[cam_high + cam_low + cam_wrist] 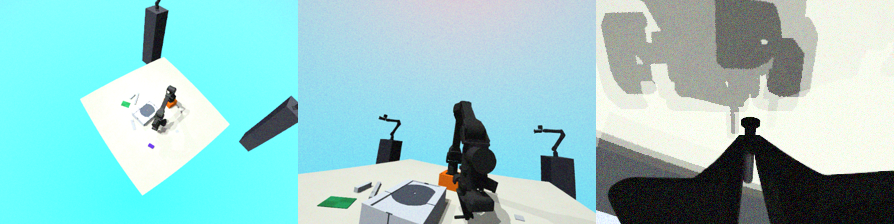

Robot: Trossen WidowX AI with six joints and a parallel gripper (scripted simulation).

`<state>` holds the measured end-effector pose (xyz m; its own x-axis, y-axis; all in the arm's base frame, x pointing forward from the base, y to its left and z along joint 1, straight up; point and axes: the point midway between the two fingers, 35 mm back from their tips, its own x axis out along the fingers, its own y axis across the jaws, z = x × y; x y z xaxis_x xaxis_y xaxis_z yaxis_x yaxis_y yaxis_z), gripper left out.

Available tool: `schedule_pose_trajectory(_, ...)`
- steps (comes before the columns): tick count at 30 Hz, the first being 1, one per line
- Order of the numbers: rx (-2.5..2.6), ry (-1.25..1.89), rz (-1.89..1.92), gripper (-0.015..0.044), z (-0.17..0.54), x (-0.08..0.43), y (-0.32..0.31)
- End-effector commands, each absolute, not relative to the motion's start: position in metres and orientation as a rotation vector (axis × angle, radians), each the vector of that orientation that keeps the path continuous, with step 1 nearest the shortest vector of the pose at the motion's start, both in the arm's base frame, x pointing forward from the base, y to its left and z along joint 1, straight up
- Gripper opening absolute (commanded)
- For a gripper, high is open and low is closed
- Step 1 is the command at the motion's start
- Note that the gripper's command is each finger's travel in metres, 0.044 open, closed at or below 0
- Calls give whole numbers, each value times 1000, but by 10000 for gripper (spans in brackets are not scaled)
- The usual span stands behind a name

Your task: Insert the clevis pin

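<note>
Now the 1 arm [165,104] [474,127] bends over beside the tray [145,122] [430,209], wrist low; the disc [147,110] [413,195] lies flat inside, and the claw [155,129] [467,218] [749,140] grasps the pin [750,123] just below its head! A weak pinch up there could let the shank swing, catching the rim or missing the hole.

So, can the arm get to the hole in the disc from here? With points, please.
Probably yes: the gripper [749,140], shut on the pin [750,122], is just beside the tray [144,122] [404,214], and nothing appears to cover the disc [147,106] [404,195].
</note>
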<state>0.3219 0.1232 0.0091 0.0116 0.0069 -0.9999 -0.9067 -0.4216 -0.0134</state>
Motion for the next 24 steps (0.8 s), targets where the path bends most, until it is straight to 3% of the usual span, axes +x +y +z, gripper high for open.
schedule_pose_trajectory(1, -1528, 948, 1504, 0, 25, 324, 124)
schedule_pose_trajectory(24, -1530, 951, 1506, 0, 30, 318, 117)
